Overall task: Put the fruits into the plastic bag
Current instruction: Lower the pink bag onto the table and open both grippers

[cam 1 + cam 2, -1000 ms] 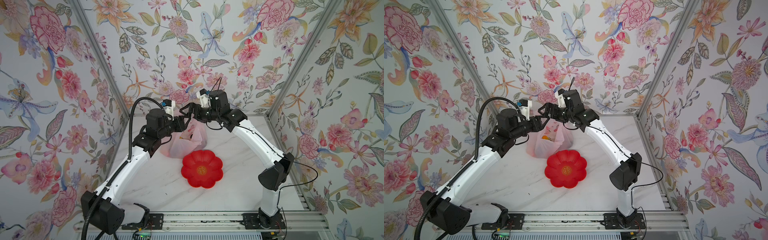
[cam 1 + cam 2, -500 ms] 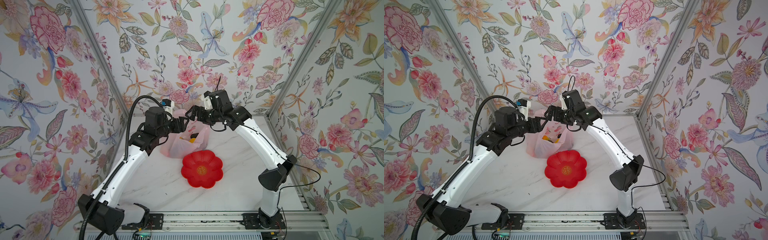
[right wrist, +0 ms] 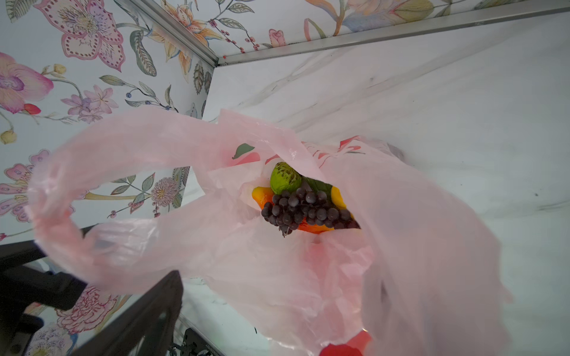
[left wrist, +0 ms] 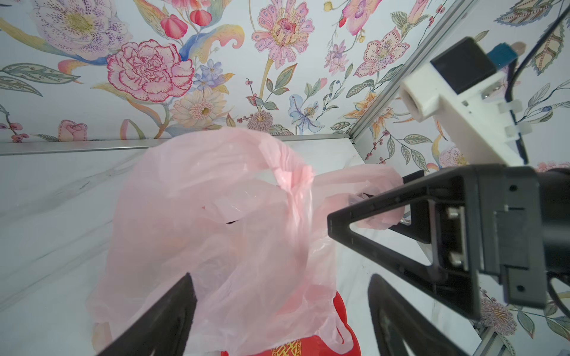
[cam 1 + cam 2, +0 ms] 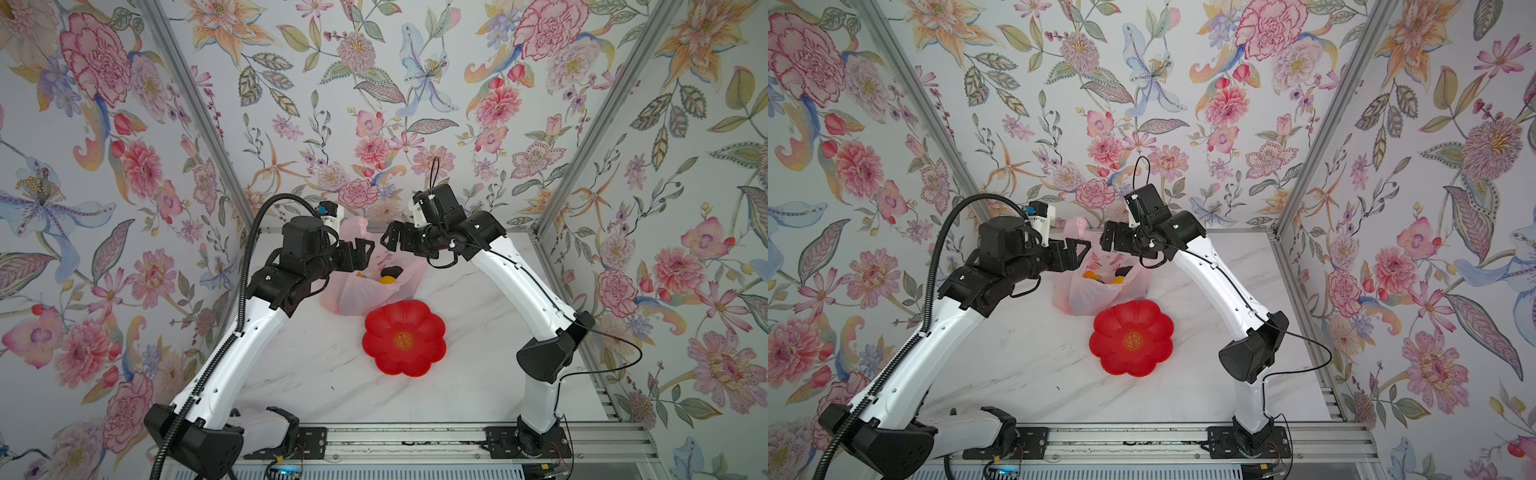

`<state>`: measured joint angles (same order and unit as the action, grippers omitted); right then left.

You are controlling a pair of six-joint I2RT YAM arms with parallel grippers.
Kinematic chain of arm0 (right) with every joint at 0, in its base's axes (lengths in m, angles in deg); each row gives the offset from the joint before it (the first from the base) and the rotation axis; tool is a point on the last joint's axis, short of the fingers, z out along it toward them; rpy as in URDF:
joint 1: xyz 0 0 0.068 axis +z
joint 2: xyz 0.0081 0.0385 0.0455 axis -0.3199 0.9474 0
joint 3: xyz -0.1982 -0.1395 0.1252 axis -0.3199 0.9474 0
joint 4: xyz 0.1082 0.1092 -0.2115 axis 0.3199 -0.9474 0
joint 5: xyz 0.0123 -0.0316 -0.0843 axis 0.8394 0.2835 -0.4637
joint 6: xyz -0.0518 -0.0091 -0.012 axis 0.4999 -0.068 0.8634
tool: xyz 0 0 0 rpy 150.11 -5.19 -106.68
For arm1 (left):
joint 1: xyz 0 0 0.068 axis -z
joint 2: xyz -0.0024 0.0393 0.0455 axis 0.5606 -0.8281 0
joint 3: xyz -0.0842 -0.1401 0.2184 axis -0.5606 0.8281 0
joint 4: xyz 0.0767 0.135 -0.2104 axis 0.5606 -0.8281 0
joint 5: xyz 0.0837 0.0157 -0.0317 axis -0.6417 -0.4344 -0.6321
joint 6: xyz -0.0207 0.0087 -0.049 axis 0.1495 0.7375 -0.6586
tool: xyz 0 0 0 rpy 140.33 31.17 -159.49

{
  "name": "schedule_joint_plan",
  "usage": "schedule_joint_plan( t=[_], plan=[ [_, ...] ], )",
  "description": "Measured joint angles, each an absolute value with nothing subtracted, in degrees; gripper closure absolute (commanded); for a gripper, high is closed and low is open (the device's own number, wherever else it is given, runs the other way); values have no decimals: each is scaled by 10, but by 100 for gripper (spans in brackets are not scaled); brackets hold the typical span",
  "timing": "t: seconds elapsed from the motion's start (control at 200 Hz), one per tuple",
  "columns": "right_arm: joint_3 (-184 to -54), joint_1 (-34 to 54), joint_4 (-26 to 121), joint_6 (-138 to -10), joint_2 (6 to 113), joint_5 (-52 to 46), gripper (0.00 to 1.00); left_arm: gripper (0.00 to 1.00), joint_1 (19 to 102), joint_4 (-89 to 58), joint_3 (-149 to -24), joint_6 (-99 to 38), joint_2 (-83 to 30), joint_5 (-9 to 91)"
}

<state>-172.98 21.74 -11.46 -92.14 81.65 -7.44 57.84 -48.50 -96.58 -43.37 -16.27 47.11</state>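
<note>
Your plastic bag (image 5: 353, 301) sits on the counter (image 5: 316, 370) toward its 12 o'clock side, with its mouth gaping upward; the red flower-shaped plate (image 5: 380, 332) lies just beside it at the bag's 5 o'clock, with nothing on it.

The fruits are inside the bag; through the mouth the right wrist view shows you the dark purple grape bunch (image 3: 297, 209) on top, the green bumpy fruit (image 3: 283, 178) just behind it, and orange-yellow fruit (image 3: 262, 197) underneath; a dark fruit (image 5: 392, 272) and an orange one (image 5: 384, 281) show in a top view; how many more lie below, you cannot tell.

Your left end effector (image 5: 368, 254) comes in from 9 o'clock and hovers over the bag's 11 o'clock edge; its fingers (image 4: 160, 311) stand wide apart, and they clamp nothing, the pink film merely lying beyond them.

Your right end effector (image 5: 386, 243) comes in from 3 o'clock and faces the left one over the 1 o'clock edge, tips near but apart; it is spread fully, and one handle loop (image 3: 101, 148) of the bag is draped over one finger (image 4: 370, 226) rather than pinched; the other handle loop (image 5: 358, 224) stands up at 12 o'clock.
</note>
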Motion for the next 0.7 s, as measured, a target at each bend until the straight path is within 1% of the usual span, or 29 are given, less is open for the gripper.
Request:
schedule_joint_plan(
  t=[0.32,0.536,0.701],
  plan=[
    [-1732,219,-213,-914,766,-135,1,6,572,-525,-967,-410,-121,444],
    [-1682,220,-255,-919,695,-169,1,6,568,-544,-967,-401,-98,422],
    [-1665,231,-295,-930,680,-208,1,6,568,-566,-967,-396,-74,384]
  ],
)
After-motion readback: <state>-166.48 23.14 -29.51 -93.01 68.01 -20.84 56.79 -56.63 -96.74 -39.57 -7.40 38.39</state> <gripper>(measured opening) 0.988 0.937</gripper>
